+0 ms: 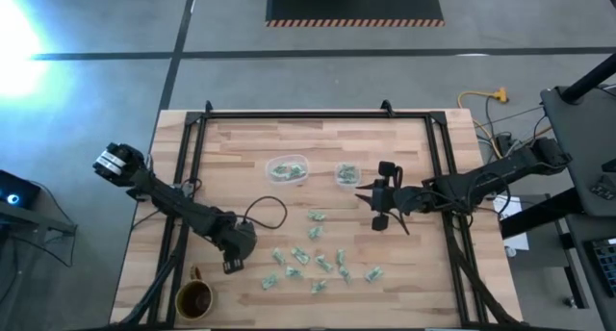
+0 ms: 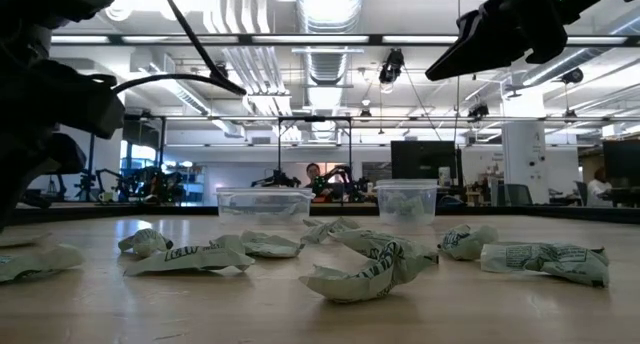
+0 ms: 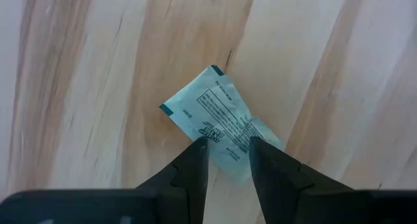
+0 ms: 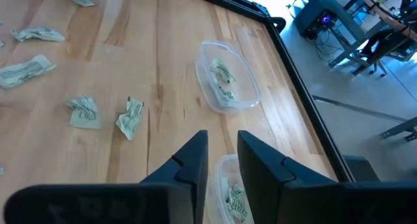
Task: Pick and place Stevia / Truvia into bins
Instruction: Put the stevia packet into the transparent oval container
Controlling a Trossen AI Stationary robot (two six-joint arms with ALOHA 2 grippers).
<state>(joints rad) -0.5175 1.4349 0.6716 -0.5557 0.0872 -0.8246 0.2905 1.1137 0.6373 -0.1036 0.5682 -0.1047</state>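
Wooden desk (image 1: 241, 148), high view: the left gripper (image 1: 234, 259) sat low near the brown mug (image 1: 194, 298); the right gripper (image 1: 377, 204) hovered just beside the smaller bin (image 1: 346, 174), with the wider bin (image 1: 288, 169) nearby and loose packets (image 1: 318, 259) scattered below. Low view: crumpled packets lay in front, both bins behind. Left wrist view: the jaws straddled one packet (image 3: 215, 116), its lower end hidden between them. Right wrist view: narrowly parted jaws held nothing above the smaller bin, which was partly cut off.

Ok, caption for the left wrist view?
Left end effector straddling one pale green sweetener packet lying on the wooden table.
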